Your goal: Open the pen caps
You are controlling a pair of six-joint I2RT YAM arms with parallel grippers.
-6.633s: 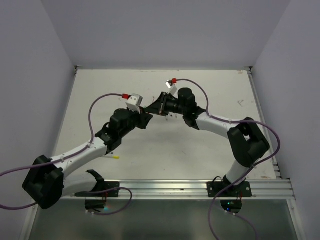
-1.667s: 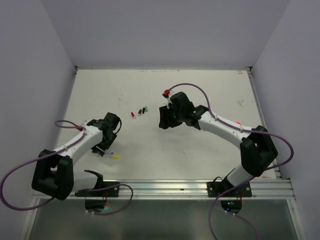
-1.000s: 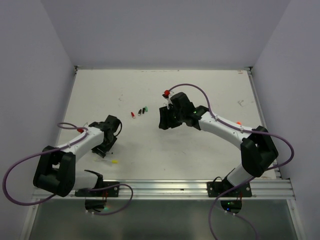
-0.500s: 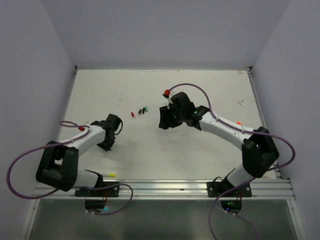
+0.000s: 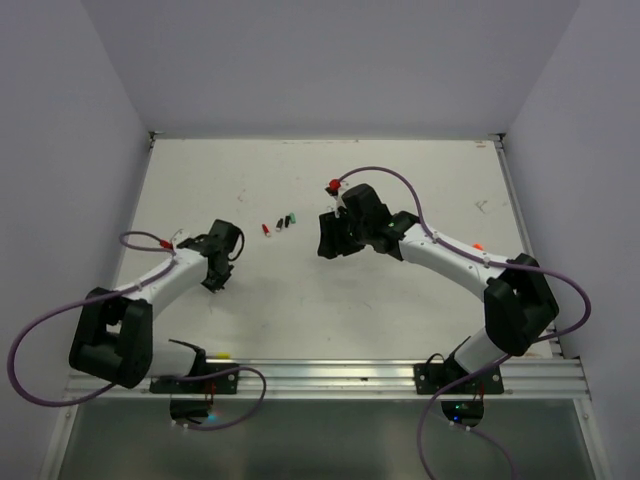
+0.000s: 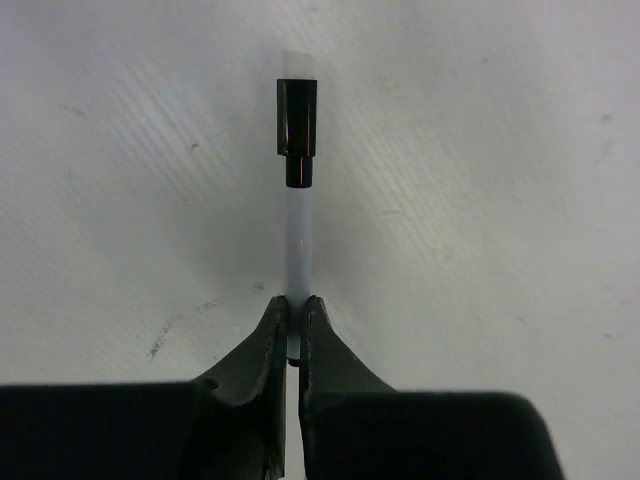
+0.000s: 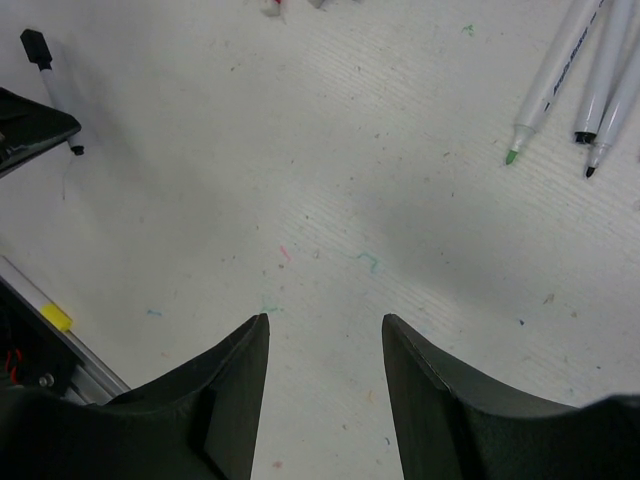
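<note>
Low over the left side of the white table [image 5: 400, 310], the left gripper [image 6: 293, 318]: jaws pinched shut on the near end of a thin white pen barrel [image 6: 298, 245]. Near the barrel's far end, a black cap [image 6: 297, 130] seated in place, a short stub of white showing beyond it. Impossible to tell whether the pen rests on the tabletop or hangs just above it.

Near the table's middle, the right gripper [image 7: 325, 345]: jaws spread wide, holding nothing, pointing down at bare, ink-flecked surface. Off to the upper right in its wrist view, three pens [image 7: 565, 70] side by side, two with bare tips toward the camera, one of them green-tipped.

Between the two grippers and a little farther back, a short row of four loose caps [image 5: 279, 223], one red, two dark and one green, close together. Beside the right arm's forearm, an orange cap [image 5: 478, 245]. At the near edge, by the metal rail [image 5: 400, 372], a yellow cap [image 7: 56, 318].
</note>
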